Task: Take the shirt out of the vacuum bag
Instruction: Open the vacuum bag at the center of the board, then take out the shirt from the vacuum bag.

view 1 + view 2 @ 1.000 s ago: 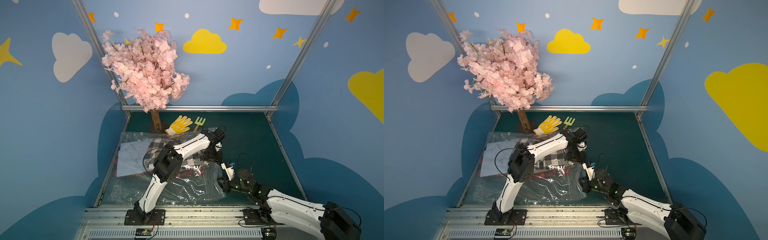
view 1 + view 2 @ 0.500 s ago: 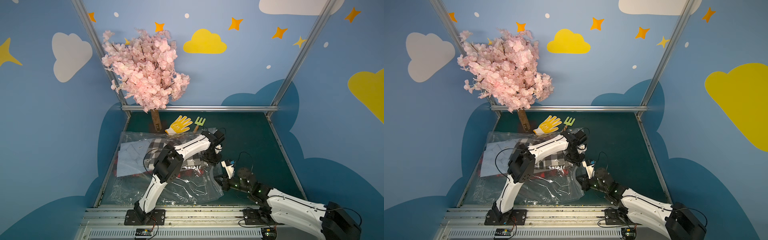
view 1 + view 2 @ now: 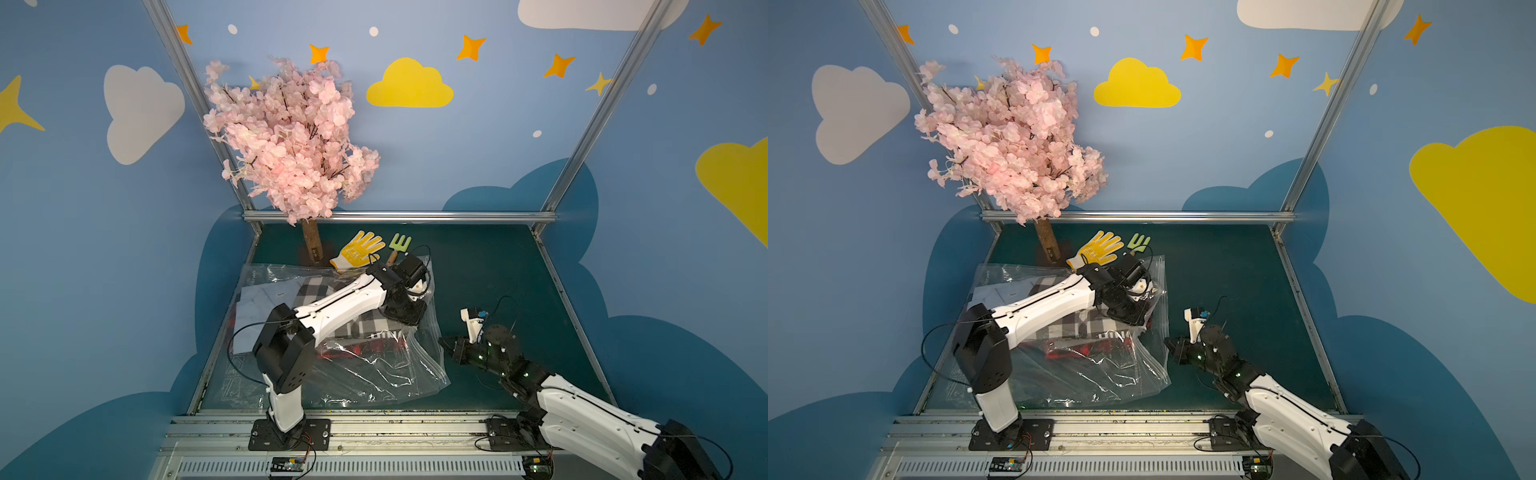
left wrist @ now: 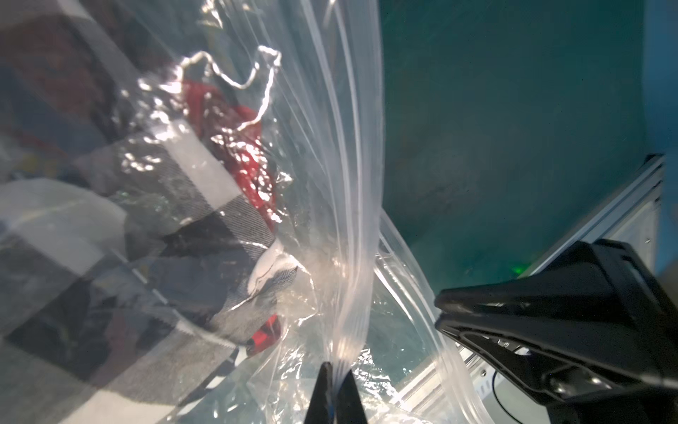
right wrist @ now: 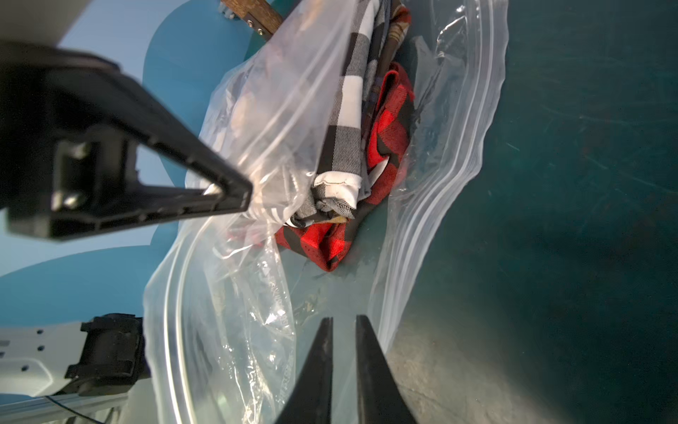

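Observation:
The vacuum bag (image 3: 374, 374) (image 3: 1100, 382) lies crumpled on the green mat with its mouth toward the right arm. Inside are folded clothes: a grey-and-white checked shirt (image 3: 353, 324) (image 5: 345, 121) on top of a red-and-black checked one (image 5: 389, 121) (image 4: 253, 165). My left gripper (image 3: 411, 326) (image 4: 335, 370) is shut on a fold of the bag's clear film near the zip strip (image 4: 363, 183). My right gripper (image 3: 442, 341) (image 5: 343, 323) hovers low at the bag's mouth. Its jaws stand a narrow gap apart with nothing between them.
A pink blossom tree (image 3: 291, 137) stands at the back left, with a yellow glove (image 3: 357, 249) and a green hand rake (image 3: 399, 243) beside its trunk. Metal frame rails (image 3: 399, 216) edge the mat. Bare green mat (image 3: 498, 266) lies to the right of the bag.
My left gripper has closed on the bag's film. My right gripper's jaws have parted slightly and let go of the bag's edge.

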Motion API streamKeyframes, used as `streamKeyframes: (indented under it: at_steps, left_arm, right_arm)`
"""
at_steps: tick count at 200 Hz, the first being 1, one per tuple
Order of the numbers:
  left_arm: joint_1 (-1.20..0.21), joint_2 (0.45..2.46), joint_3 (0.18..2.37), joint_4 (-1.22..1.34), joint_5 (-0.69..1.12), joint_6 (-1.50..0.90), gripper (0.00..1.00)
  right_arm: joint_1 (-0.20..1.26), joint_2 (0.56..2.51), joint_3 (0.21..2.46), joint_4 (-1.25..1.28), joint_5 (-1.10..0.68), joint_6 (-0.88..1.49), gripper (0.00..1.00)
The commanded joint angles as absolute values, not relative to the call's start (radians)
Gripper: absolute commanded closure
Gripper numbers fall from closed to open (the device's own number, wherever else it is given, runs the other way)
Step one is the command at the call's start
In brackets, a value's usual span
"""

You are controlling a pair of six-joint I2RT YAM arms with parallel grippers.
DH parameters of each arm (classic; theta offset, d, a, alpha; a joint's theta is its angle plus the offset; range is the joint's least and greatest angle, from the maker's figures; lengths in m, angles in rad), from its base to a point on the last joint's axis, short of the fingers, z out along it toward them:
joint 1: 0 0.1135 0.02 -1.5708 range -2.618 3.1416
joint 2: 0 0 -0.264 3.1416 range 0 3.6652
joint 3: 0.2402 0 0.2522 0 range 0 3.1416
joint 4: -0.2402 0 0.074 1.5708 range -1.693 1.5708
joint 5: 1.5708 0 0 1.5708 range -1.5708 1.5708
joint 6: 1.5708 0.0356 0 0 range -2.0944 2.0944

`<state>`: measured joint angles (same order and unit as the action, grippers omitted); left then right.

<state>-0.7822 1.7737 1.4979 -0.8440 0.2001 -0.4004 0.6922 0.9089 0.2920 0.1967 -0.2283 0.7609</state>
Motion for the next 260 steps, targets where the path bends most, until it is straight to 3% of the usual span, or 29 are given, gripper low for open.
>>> streamKeyframes:
  at_steps: [1, 52, 73, 105, 174, 260]
  left_arm:
    - [-0.779, 1.689, 1.413, -0.754, 0.182, -0.467, 0.97]
    - [-0.779, 1.489, 1.184, -0.590, 0.133, -0.571, 0.97]
    - [-0.777, 1.408, 1.094, -0.540, 0.085, -0.599, 0.97]
    - [-0.773, 1.306, 0.973, -0.468, 0.065, -0.634, 0.97]
    - [-0.775, 1.211, 0.764, -0.358, 0.071, -0.704, 0.97]
    - [-0.769, 1.139, 0.704, -0.354, 0.003, -0.733, 0.97]
  right_arm:
    - [0.673, 1.019, 0.406, 0.201, -0.361, 0.811, 0.83]
    - [0.620, 1.393, 0.557, 0.311, -0.576, 0.875, 0.78]
    - [0.593, 1.557, 0.583, 0.487, -0.724, 0.909, 0.71]
    - [0.582, 1.707, 0.562, 0.752, -0.756, 1.006, 0.63]
    - [0.587, 1.772, 0.582, 0.864, -0.770, 1.022, 0.59]
    - [0.629, 1.761, 0.615, 0.713, -0.752, 0.940, 0.59]
